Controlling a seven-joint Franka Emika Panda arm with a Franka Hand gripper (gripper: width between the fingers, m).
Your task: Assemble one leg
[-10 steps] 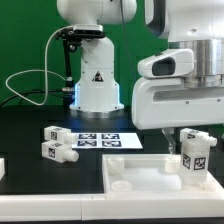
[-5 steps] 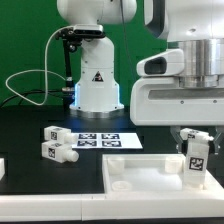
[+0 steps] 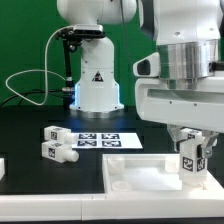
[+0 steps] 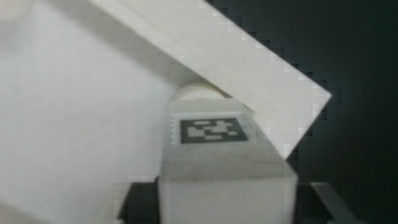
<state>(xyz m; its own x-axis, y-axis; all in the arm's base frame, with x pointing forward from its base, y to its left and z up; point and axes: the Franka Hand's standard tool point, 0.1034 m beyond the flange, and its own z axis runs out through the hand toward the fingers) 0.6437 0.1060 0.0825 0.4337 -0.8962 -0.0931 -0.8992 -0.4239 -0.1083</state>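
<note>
My gripper (image 3: 190, 150) is shut on a white leg (image 3: 190, 160) with a black-and-white tag, held upright at the exterior view's right, standing in the near right corner of the flat white tabletop (image 3: 135, 172). In the wrist view the leg (image 4: 217, 150) fills the space between my dark fingers (image 4: 139, 200), its round end pointing at the tabletop's raised corner (image 4: 267, 90). Two more tagged legs (image 3: 52, 133) (image 3: 55, 151) lie on the black table at the exterior view's left.
The marker board (image 3: 107, 140) lies flat behind the tabletop, in front of the robot's white base (image 3: 97, 85). A white piece (image 3: 2, 166) pokes in at the left edge. A cable loops at the back left (image 3: 25, 80).
My gripper has turned about its vertical axis and shifted slightly left, and has closed on the leg. The leg sits at the same height in the tabletop corner.
</note>
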